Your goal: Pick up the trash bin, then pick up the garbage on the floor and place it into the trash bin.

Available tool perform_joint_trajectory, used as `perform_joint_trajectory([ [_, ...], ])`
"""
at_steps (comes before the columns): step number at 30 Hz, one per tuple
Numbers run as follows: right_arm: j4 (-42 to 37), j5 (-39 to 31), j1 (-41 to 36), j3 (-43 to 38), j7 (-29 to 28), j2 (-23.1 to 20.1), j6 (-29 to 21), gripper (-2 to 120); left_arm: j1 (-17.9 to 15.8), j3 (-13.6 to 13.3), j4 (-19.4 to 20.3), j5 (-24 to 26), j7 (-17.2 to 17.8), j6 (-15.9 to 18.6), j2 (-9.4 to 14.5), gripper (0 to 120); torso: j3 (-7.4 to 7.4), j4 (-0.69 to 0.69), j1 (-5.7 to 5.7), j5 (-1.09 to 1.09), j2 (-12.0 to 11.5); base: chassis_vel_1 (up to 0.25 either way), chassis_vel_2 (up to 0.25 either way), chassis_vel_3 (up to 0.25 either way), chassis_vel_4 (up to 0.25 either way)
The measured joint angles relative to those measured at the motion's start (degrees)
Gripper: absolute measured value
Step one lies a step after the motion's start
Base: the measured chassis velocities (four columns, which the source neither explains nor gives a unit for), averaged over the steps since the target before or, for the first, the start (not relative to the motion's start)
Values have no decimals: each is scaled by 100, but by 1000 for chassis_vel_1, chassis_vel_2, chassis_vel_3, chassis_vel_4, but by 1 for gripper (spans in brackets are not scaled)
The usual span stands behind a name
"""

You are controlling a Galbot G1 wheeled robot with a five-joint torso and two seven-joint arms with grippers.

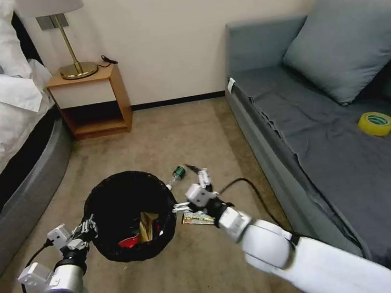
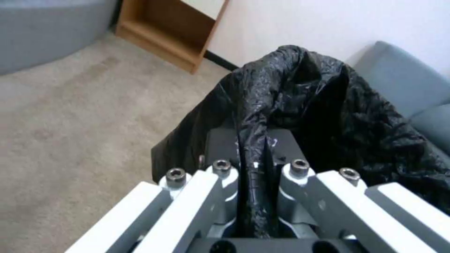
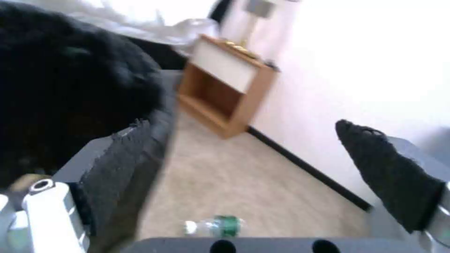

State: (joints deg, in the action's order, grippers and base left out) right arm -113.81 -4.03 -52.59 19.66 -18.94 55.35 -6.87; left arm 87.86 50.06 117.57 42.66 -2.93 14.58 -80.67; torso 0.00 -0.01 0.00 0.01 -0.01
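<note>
Round black-bagged trash bin (image 1: 130, 215) held above the beige carpet (image 1: 165, 136), red carton and brown paper inside, left gripper (image 1: 87, 226) clamped on its rim, right gripper (image 1: 192, 185) spread wide over a small clear green-labelled bottle (image 1: 176, 174), yellow-silver wrapper (image 1: 197, 219) just beside.

Head view high, downward; both wrist views close, low, toward shared nightstand (image 1: 89, 100).

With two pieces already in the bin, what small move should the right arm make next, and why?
Probably lower the open right gripper onto the snack wrapper lying on the carpet just beneath it; the bottle lies farther off. The left gripper is shut on the trash bin rim, right alongside.
</note>
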Motion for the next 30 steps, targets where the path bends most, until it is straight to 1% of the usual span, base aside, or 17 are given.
perform_joint_trajectory([
  [1,-104,136,-360,-275,-168,69,9,100,-3,27,24,-64,0,-18,-7,6,0,1,0,-1,0,0,0,0,0],
  [2,-104,136,-360,-275,-168,69,9,100,-3,27,24,-64,0,-18,-7,6,0,1,0,-1,0,0,0,0,0],
  [5,-262,391,-1090,-765,-373,294,10,100,7,43,69,-242,3,-73,-32,6,0,0,0,-1,0,0,0,0,0],
  [6,-341,556,-1513,-1021,-396,449,13,100,21,53,92,-298,3,-94,-59,6,0,0,0,-1,0,0,0,0,0],
  [7,-341,556,-1513,-1021,-396,449,13,100,21,53,92,-298,3,-94,-59,6,0,0,0,-1,0,0,0,0,0],
  [10,-519,811,-2380,-1538,-398,767,92,100,45,95,120,-361,-1,-152,-79,6,0,0,0,-1,0,0,0,0,0],
  [11,-519,811,-2380,-1538,-398,767,92,100,45,95,120,-361,-1,-152,-79,6,0,0,0,-1,0,0,0,0,0],
  [14,-716,963,-3053,-1902,-374,1063,138,100,47,142,120,-376,-6,-174,-54,6,-1,0,0,-2,0,0,0,0,0],
  [15,-716,963,-3053,-1902,-374,1063,138,100,47,142,120,-376,-6,-174,-54,6,-1,0,0,-2,0,0,0,0,0],
  [19,-806,1292,-3477,-2087,-292,1266,205,100,31,180,94,-375,10,-174,-22,6,0,1,0,-2,0,0,0,0,0],
  [25,-877,1297,-3670,-2140,-278,1315,217,100,27,182,101,-378,49,-163,-1,6,0,1,0,-2,0,0,0,0,0],
  [28,-922,1157,-3740,-2151,-279,1320,221,100,22,194,120,-363,88,-141,22,6,0,1,0,-2,1,0,0,0,0],
  [30,-993,814,-3852,-2124,-323,1320,193,100,20,245,130,-329,125,-124,58,6,0,1,0,-1,1,0,0,0,0],
])
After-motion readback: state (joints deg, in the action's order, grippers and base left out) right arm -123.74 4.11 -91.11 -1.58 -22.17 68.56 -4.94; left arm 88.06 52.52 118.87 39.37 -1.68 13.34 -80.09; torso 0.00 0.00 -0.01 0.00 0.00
